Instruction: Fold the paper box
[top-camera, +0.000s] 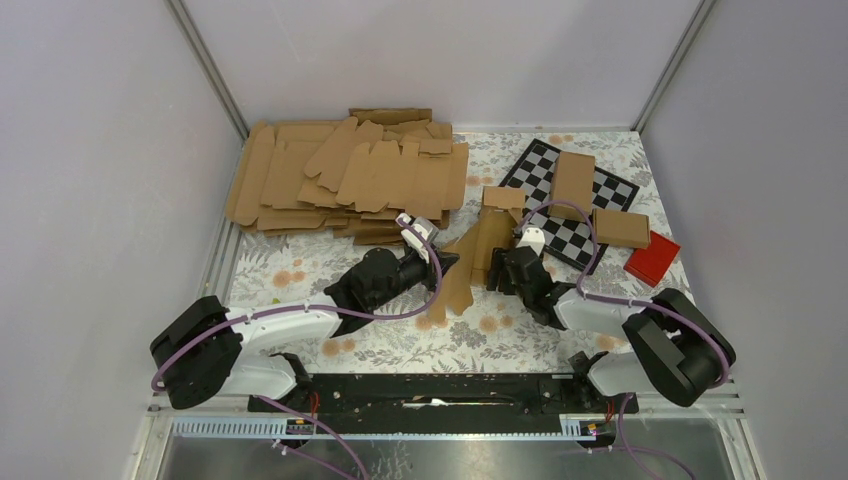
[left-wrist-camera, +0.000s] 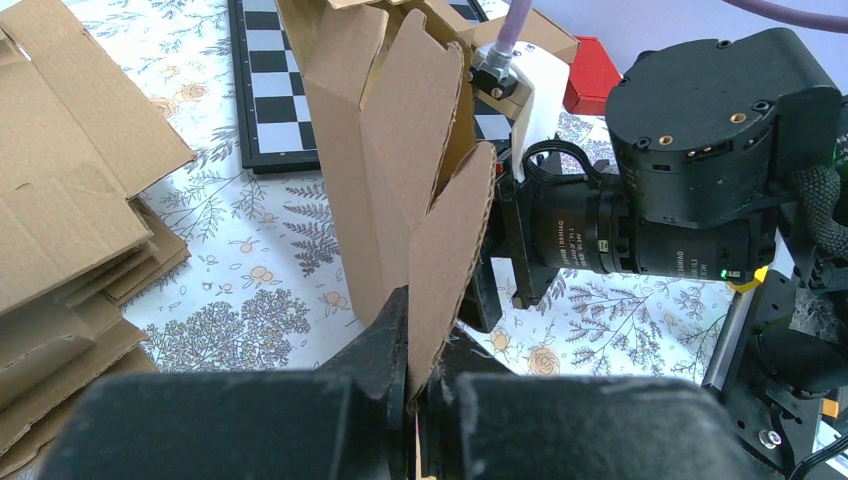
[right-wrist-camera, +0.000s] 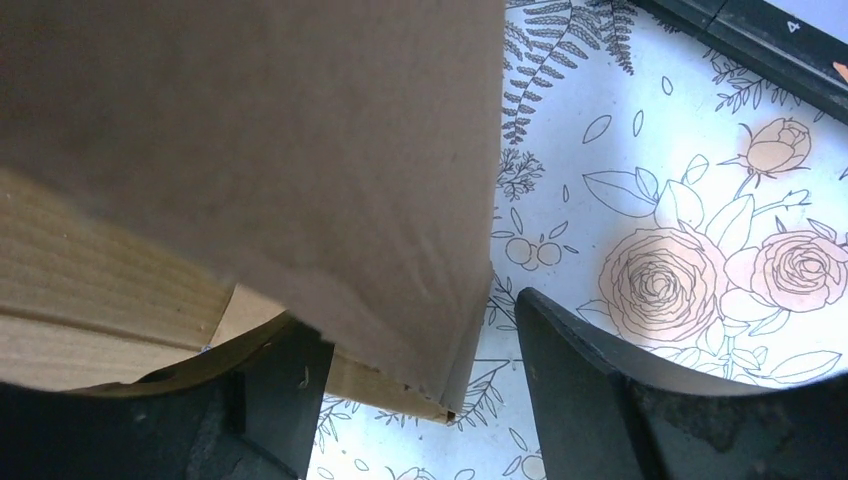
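Note:
The paper box (top-camera: 470, 255) is a half-formed brown carton standing on the floral cloth between my two grippers. The left gripper (top-camera: 445, 265) comes at it from the left. In the left wrist view the left gripper (left-wrist-camera: 430, 375) is shut on a rounded flap of the paper box (left-wrist-camera: 375, 170), which rises upright in front of it. The right gripper (top-camera: 497, 268) is at the box's right side. In the right wrist view the right gripper (right-wrist-camera: 412, 320) is open, with a lower corner of the paper box (right-wrist-camera: 300, 150) between its fingers and a gap to the right finger (right-wrist-camera: 600, 390).
A stack of flat brown blanks (top-camera: 350, 175) lies at the back left. At the back right, a checkerboard (top-camera: 610, 185) carries two folded cartons (top-camera: 573, 180), with a red block (top-camera: 652, 258) beside it. The right arm's wrist (left-wrist-camera: 690, 170) is close behind the box.

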